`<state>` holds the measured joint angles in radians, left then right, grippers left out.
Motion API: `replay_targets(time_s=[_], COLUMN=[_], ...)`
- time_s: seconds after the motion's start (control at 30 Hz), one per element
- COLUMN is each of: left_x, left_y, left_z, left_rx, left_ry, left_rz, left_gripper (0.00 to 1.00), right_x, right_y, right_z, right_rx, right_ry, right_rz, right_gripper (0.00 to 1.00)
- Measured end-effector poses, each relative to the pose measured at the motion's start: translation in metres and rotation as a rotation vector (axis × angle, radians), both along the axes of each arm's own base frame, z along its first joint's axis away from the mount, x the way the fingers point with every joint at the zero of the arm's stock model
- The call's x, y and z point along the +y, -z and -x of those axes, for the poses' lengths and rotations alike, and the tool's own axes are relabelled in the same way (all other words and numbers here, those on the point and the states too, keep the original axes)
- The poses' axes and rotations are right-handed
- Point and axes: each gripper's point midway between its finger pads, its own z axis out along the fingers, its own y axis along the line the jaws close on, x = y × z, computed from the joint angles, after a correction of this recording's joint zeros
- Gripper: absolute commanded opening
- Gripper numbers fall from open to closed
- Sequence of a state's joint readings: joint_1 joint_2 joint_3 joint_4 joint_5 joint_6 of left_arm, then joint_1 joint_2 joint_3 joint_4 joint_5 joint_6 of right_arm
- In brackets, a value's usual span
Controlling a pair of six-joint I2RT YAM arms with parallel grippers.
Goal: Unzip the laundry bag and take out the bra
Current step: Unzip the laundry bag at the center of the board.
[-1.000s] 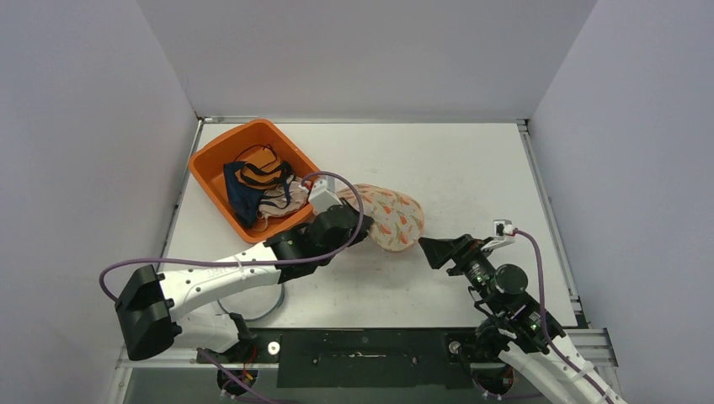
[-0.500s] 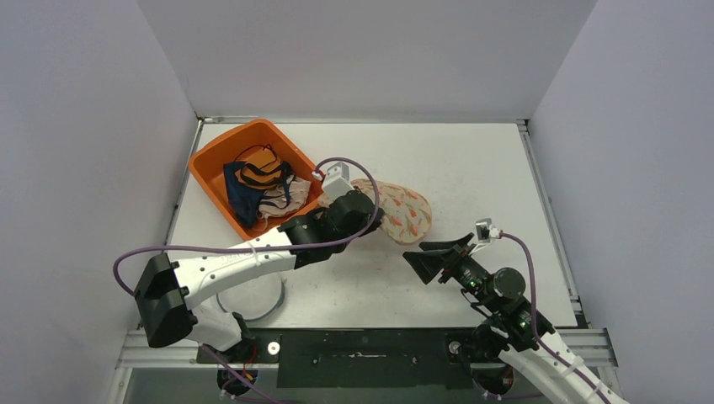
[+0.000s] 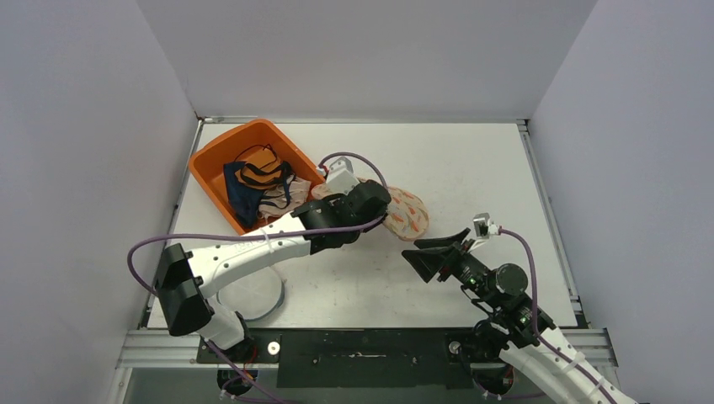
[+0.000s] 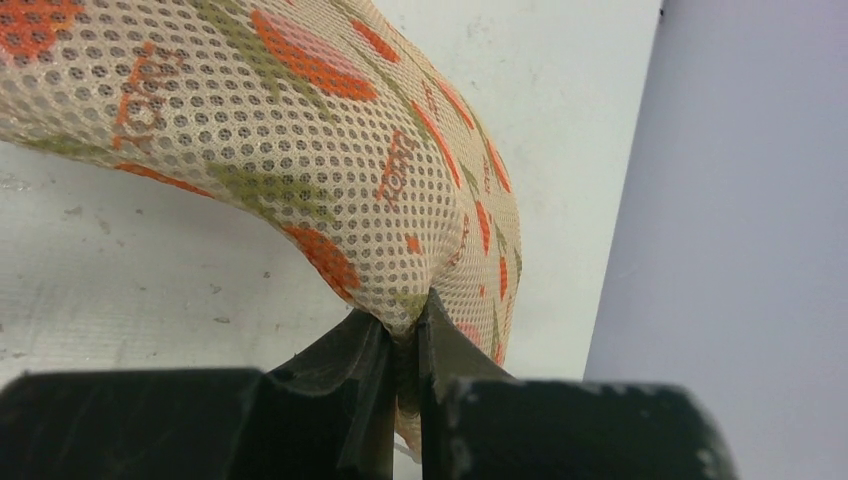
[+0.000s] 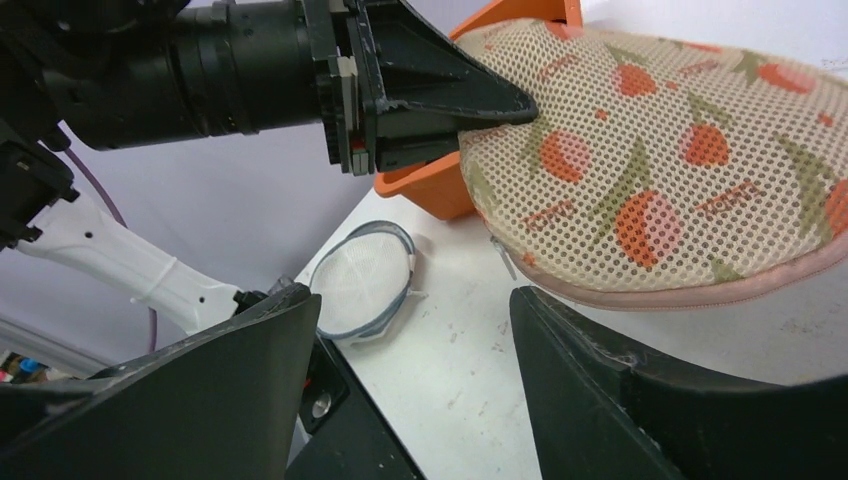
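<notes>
The laundry bag (image 3: 407, 212) is a rounded cream mesh pouch with orange and green print and a pink zipped edge (image 5: 700, 295). It is held up above mid-table near the orange bin. My left gripper (image 3: 380, 212) is shut on a pinch of its mesh (image 4: 405, 315) at the bag's left side; the same gripper shows in the right wrist view (image 5: 480, 115). My right gripper (image 3: 421, 252) is open and empty, just in front of the bag's zipped edge, apart from it. The bag (image 4: 300, 150) looks shut. No bra inside it can be seen.
An orange bin (image 3: 221, 164) at the back left holds orange, navy and pale garments (image 3: 257, 187). A flat round white mesh bag (image 3: 257, 295) lies near the front left, also in the right wrist view (image 5: 362, 292). Grey walls enclose the table.
My left arm has reached further right and back, carrying the bag's gripped side with it. My right gripper has moved mainly left, close in front of the bag's edge, staying open.
</notes>
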<state>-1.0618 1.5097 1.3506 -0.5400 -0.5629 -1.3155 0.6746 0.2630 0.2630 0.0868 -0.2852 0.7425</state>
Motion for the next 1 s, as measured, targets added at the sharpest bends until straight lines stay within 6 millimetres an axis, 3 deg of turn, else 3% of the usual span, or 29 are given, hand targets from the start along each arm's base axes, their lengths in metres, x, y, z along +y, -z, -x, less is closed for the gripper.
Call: replay_targets(time_s=[0.17,0.4,0.77,1.0], left_x=[0.009,0.020,0.026,0.027], left_y=[0.008,0.015,0.002,0.004], left_z=[-0.002,0.001,-0.007,-0.008], left_rx=[0.079,0.129,0.130,0.152], left_ry=[-0.098,-0.158,-0.207,-0.212], left_rz=[-0.039,-0.062,-0.046,-0.034], left_gripper=[0.00,0.00,0.00,0.00], right_x=[0.001,0.016,0.039,0.039], right_y=[-0.002,0.021,0.044,0.031], right_z=[-0.008,-0.019,-0.018,-0.028], right_rx=[0.024,0.109,0.166,0.128], right_ry=[0.028,0.017,-0.029,0.028], right_rz=[-0.029,0.014,0.069,0.015], right_gripper=[0.62,0.63,0.61,0.63])
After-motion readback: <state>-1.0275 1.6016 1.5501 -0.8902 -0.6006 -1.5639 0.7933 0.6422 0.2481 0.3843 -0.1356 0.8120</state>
